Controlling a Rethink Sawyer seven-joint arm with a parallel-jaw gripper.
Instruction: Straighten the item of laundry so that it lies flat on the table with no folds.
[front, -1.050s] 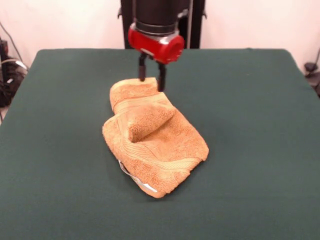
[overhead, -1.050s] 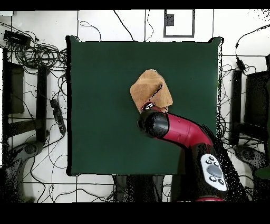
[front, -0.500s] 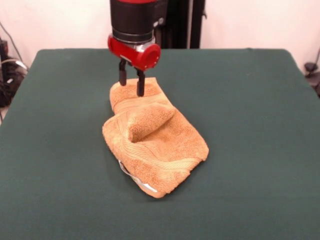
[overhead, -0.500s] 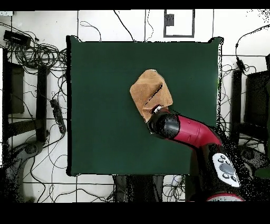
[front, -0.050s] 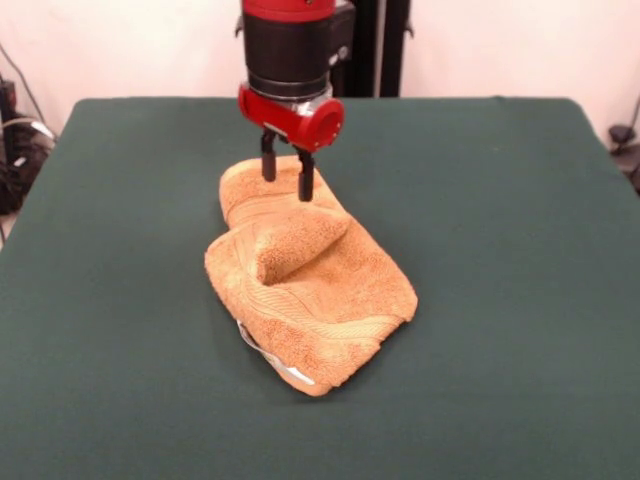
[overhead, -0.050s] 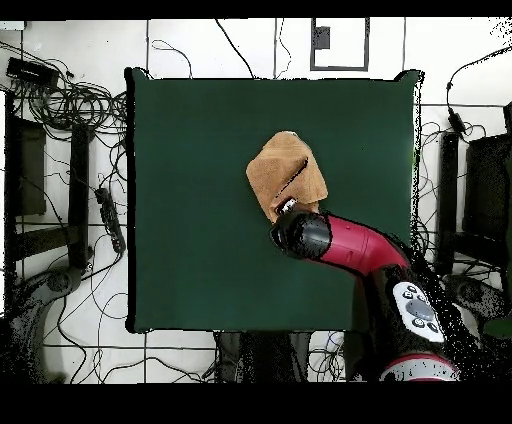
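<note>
A: Pincer (front, -0.050s: 285, 178) released, prongs apart; folded towel (front, -0.050s: 305, 275) directly beneath it on the tabletop (front, -0.050s: 500, 250).

B: Risk: pinching both stacked layers, likely dragging the fold instead of opening it.

The towel (front, -0.050s: 305, 285) in front of me is orange-tan terry, with a plainer woven band of the same colour running across it and a sliver of white label (front, -0.050s: 290, 372) at its near edge. The counter (front, -0.050s: 520, 250) is dark green and unpatterned. My hand (front, -0.050s: 284, 172) has black fingers (front, -0.050s: 268, 160) under a glossy red collar, and my arm (overhead, -0.050s: 362, 250) is red with black sections.
</note>
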